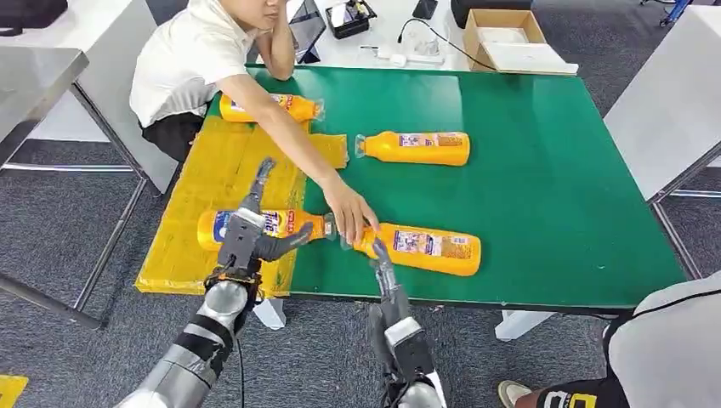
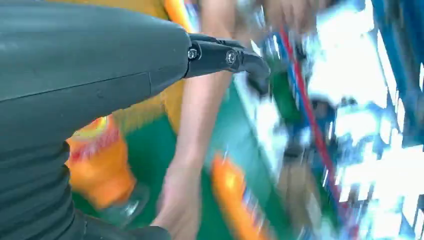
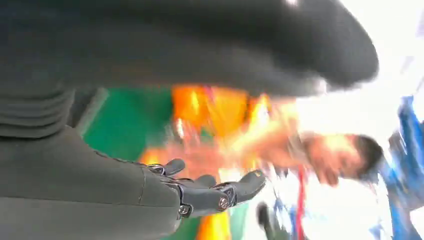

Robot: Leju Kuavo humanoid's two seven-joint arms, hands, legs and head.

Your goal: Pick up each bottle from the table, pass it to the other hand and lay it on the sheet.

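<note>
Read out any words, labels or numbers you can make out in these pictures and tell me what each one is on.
No text can be read.
Near-left bottle on the yellow sheet: blue and red label, letters blurred.
Near-right bottle: label print too small.
Middle bottle: label print too small.
Far bottle: label unreadable.
Yellow mark on dark clothing: cut off, unreadable.
Both wrist views: motion-blurred.

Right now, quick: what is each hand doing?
Left hand: open, fingers spread above the bottle on the sheet, holding nothing.
Right hand: open, empty.
</note>
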